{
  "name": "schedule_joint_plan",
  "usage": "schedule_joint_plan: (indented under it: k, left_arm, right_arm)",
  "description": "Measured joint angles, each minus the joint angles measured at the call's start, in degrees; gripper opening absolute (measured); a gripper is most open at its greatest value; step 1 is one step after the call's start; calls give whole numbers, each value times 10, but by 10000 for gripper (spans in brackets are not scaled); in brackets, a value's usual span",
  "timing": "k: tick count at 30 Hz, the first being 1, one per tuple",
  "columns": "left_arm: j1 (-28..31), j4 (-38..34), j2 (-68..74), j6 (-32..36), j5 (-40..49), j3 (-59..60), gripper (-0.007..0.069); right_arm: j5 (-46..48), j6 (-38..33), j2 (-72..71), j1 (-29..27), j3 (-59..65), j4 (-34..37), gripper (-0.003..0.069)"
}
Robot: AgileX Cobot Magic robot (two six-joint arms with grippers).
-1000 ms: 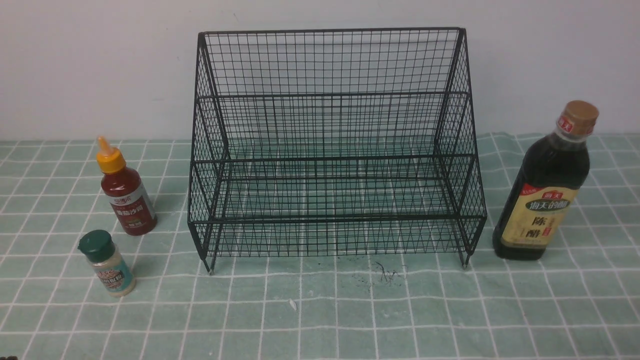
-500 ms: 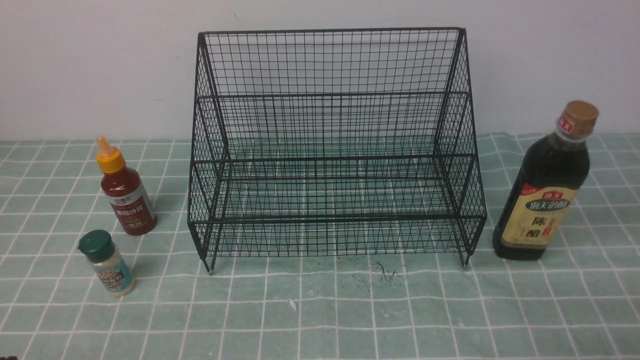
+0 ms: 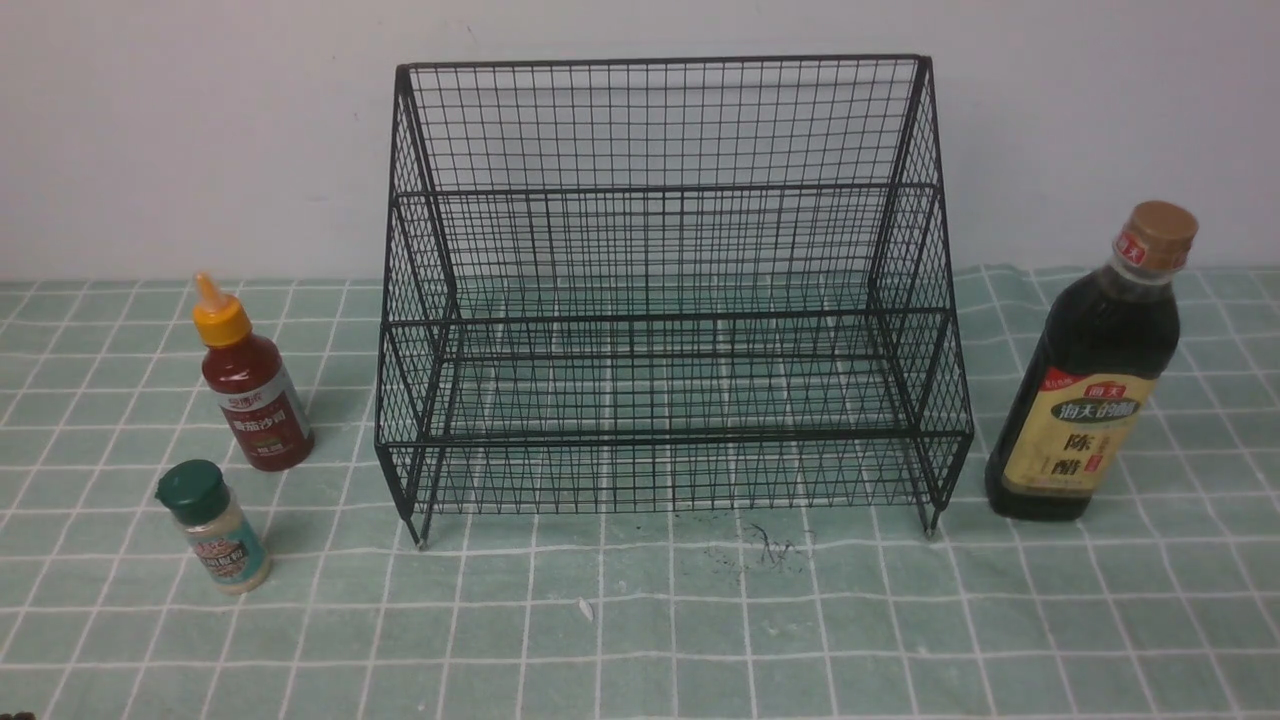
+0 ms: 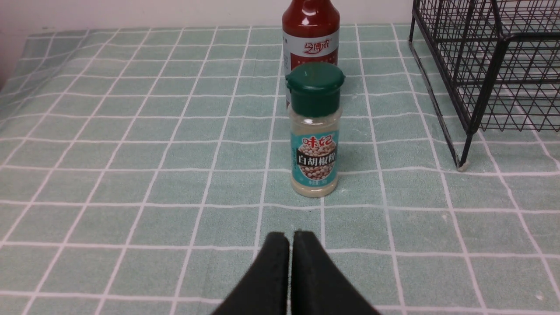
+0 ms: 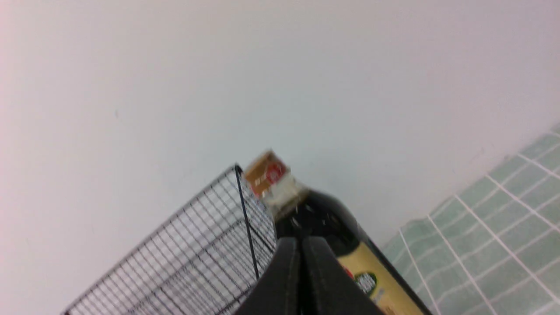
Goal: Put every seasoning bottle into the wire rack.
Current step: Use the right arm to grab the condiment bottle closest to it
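Black left tool (image 4: 289, 237), pinched together, faces the shaker jar (image 4: 315, 131); right tool (image 5: 301, 242) is likewise together.

Kitchen-style bench setup. Counter (image 3: 1100, 650) under a green checked cloth (image 3: 500, 640), backed by a plain white wall (image 3: 200, 130). Kitchen cues: black wire rack (image 3: 660, 250) standing on the cloth, flanked by condiments: dark vinegar bottle (image 3: 1090, 380) on the right, red sauce bottle (image 3: 250, 385) and green-capped shaker jar (image 3: 215, 530) on the left.

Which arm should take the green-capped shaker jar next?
Left. The left gripper, shut, faces the shaker jar head-on, nothing between; the right gripper points at the vinegar bottle on the robot's right.
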Motion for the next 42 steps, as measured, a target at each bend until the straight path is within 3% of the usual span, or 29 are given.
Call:
schedule_joint_plan:
  k: [7,12,17,22,27,28,29,31,36,42]
  left_arm:
    - [0,0,0,0,0,0,-6]
    - [0,0,0,0,0,0,-6]
    - [0,0,0,0,0,0,-6]
    - [0,0,0,0,0,0,-6]
    - [0,0,0,0,0,0,-6]
    - [0,0,0,0,0,0,-6]
    - [0,0,0,0,0,0,-6]
    - [0,0,0,0,0,0,-6]
    - [0,0,0,0,0,0,-6]
    - [0,0,0,0,0,0,-6]
  right_arm:
    - [-58,-3,0,0,-7,46,-13]
    - [155,-35,45,0,-182,-41,-13]
    - [448,-62,248,0,-394,-149,-13]
    - [607,-63,429,0,-546,-216,3]
    - [663,-83,550,0,-682,-226,107]
    - [678,-93,592,0,-730,-222,176]
    - [681,-94,597,0,-735,-221,185]
    - [705,-108,667,0,-809,-210,329]
    - [710,-120,781,0,-897,-206,521]
    - [704,-121,885,0,-917,-200,579]
